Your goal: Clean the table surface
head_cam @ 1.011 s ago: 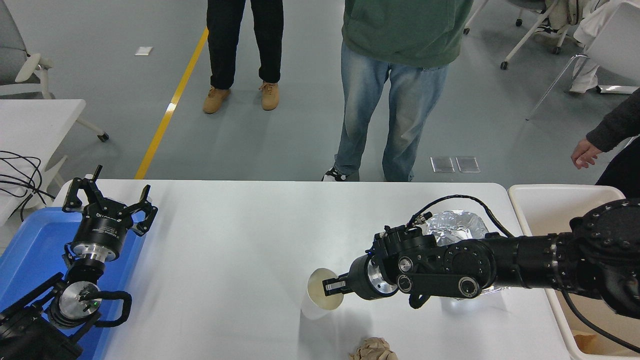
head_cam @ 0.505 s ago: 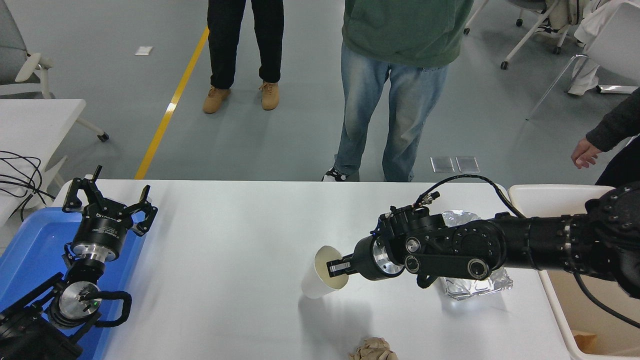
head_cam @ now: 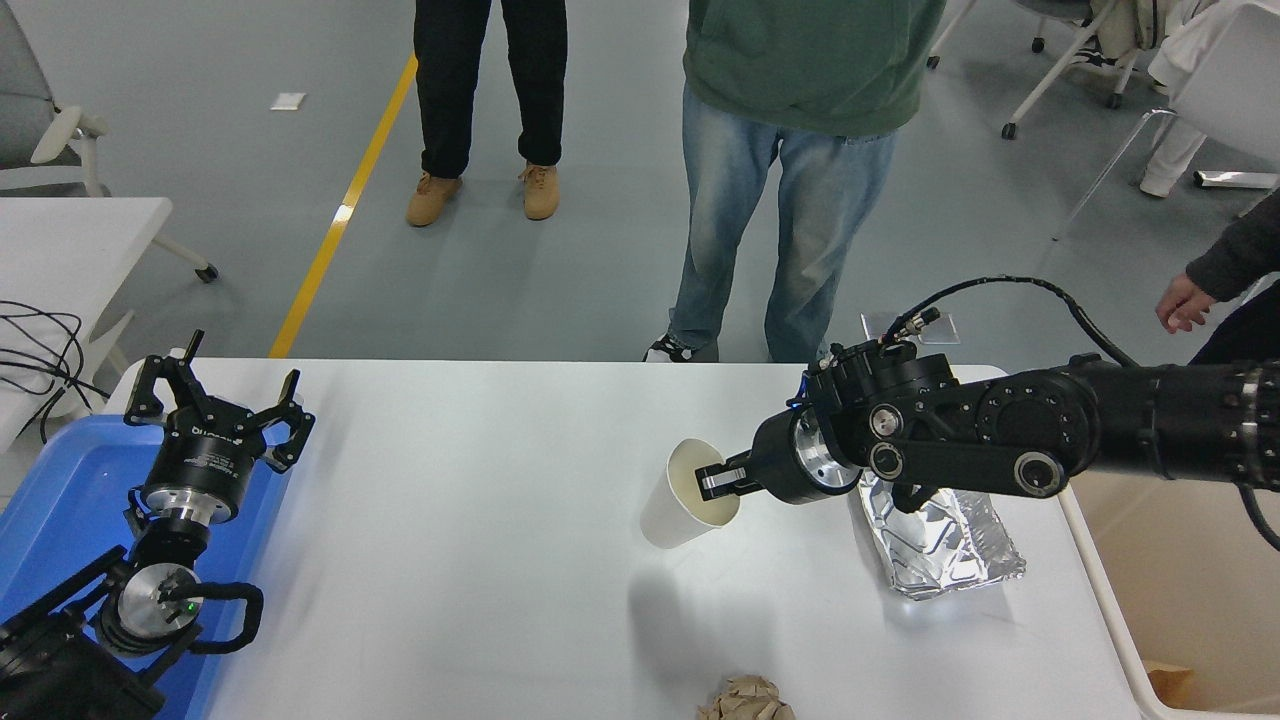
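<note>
Right hand [head_cam: 722,479] clamped on paper cup [head_cam: 688,495] rim, lifted above worktop [head_cam: 480,520]; bin [head_cam: 1120,620] lies at 4 o'clock. Left hand [head_cam: 215,405] parked, fingers apart.

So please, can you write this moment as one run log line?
right gripper: shut on paper cup, lifted off table surface | left gripper: open, parked over blue tray | left on table: foil tray, crumpled paper

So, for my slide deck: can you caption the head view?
Right gripper holds a white paper cup by its rim above the table surface, beside a foil tray.
</note>
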You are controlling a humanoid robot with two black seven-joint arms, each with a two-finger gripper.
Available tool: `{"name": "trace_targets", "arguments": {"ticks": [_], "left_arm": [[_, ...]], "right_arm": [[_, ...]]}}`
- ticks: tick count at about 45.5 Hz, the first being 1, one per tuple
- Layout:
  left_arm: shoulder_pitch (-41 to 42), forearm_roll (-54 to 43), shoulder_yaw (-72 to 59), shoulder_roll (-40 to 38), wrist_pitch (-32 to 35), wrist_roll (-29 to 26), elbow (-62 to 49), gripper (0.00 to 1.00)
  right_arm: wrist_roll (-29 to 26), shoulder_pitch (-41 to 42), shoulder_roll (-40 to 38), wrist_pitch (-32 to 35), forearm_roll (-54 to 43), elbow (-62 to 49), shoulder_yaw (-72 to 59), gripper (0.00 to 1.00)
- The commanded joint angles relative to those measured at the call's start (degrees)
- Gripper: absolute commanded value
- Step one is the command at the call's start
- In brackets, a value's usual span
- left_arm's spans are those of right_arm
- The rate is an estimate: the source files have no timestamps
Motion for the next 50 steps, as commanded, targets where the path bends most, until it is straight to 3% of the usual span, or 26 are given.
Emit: {"name": "trace_targets", "arguments": {"ticks": [1,24,31,39,50], "left_arm": [[0.0,0.0,0.0,0.0,0.0,0.0,0.0,0.99],[0.0,-0.1,0.0,0.0,0.0,0.0,0.0,0.99],[0.0,-0.1,0.0,0.0,0.0,0.0,0.0,0.99],[0.0,0.0,0.0,0.0,0.0,0.0,0.0,0.99],[0.0,0.0,0.0,0.0,0.0,0.0,0.0,0.99]], "right_arm": [[0.0,3.2,-6.6,2.2,-0.1,4.3,0.8,0.00],[0.1,4.2,-24.8,13.0,-3.1,7.6,10.8,0.00],[2.9,3.1,-30.7,14.1,-4.7,6.9,11.6,0.00],[3.4,-0.4,-36.3,13.6,-4.1,4.1,13.7,0.00],[4.3,-9.8,-41.1,13.5,-3.5,0.6,26.0,0.00]]}}
